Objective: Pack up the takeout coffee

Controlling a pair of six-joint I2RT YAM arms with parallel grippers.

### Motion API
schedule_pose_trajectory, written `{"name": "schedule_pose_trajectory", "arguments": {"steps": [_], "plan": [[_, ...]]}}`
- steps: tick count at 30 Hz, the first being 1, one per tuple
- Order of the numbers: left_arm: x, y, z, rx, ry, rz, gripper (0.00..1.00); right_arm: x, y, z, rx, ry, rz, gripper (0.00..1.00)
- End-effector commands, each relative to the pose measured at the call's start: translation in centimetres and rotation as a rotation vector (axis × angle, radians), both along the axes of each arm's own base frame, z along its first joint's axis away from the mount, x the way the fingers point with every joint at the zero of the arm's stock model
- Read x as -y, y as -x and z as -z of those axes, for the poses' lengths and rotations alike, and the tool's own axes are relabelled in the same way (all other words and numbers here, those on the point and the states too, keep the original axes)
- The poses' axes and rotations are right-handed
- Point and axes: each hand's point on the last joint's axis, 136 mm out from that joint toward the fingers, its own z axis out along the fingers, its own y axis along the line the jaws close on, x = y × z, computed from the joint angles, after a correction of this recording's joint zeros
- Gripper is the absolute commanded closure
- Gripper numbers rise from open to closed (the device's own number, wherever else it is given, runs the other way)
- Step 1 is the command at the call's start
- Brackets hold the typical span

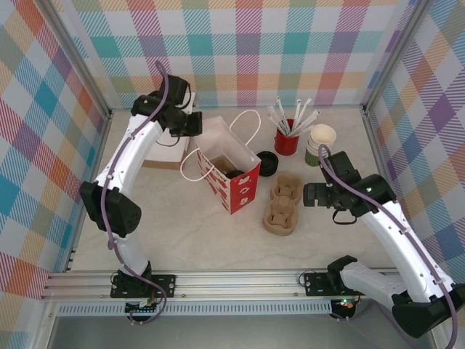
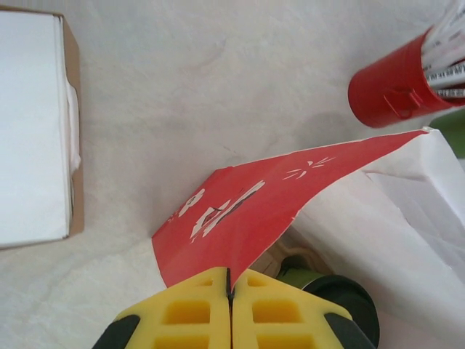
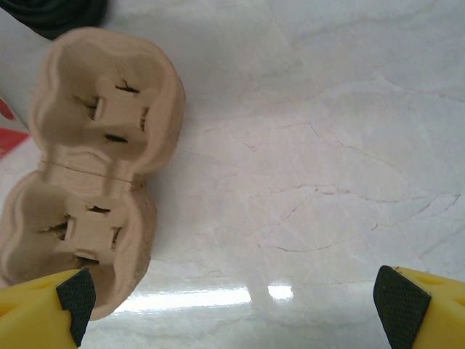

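The takeout coffee [image 2: 341,294], a green cup with a black lid, stands inside the red paper bag [image 2: 247,211], beside a bit of brown cardboard. From above it is a dark spot [image 1: 234,173] in the open bag [image 1: 240,190]. My left gripper [image 2: 230,280] is shut on the bag's red top edge, at the bag's back-left corner [image 1: 196,127]. My right gripper [image 1: 308,195] hangs open over bare table to the right of the bag, its fingertips [image 3: 73,294] wide apart with nothing between them.
One brown pulp two-cup carrier lies between the bag and my right gripper, one [image 3: 94,160] end close to its left finger. A loose black lid [image 1: 267,161], a red cup of stirrers [image 1: 286,138], stacked green cups [image 1: 320,145] and a napkin box [image 2: 33,131] stand at the back.
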Motion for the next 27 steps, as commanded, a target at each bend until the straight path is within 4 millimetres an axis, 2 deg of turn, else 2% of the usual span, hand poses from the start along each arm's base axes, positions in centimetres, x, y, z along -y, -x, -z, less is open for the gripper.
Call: {"name": "schedule_pose_trajectory", "arguments": {"steps": [1,5,10,15,19,22,24,27], "plan": [[-0.9,-1.1,-0.3,0.000,-0.009,0.001,0.94,0.0,-0.4,-0.1,0.026,-0.023,0.024,0.00],[-0.9,-2.3,-0.3,0.000,-0.006,-0.002,0.93,-0.2,-0.6,-0.1,0.023,-0.033,0.021,0.00],[-1.1,-3.4,-0.7,0.012,0.000,-0.010,0.69,-0.4,-0.9,-0.2,0.016,-0.024,0.007,0.00],[-2.1,-3.1,-2.9,0.056,-0.014,-0.024,0.50,-1.0,-1.7,-0.9,0.033,-0.023,-0.039,0.00],[-3.2,-1.4,-6.1,0.126,-0.014,-0.047,0.32,-1.9,-2.7,-1.7,0.046,-0.033,-0.088,0.01],[-3.9,0.7,-8.7,0.205,0.012,-0.069,0.23,-2.6,-3.7,-2.5,0.065,-0.041,-0.113,0.01],[-4.5,2.3,-9.8,0.255,0.028,-0.091,0.19,-3.1,-4.4,-3.2,0.083,-0.046,-0.130,0.01],[-5.6,5.0,-10.5,0.310,0.049,-0.131,0.14,-3.9,-5.5,-3.9,0.102,-0.050,-0.166,0.02]]}}
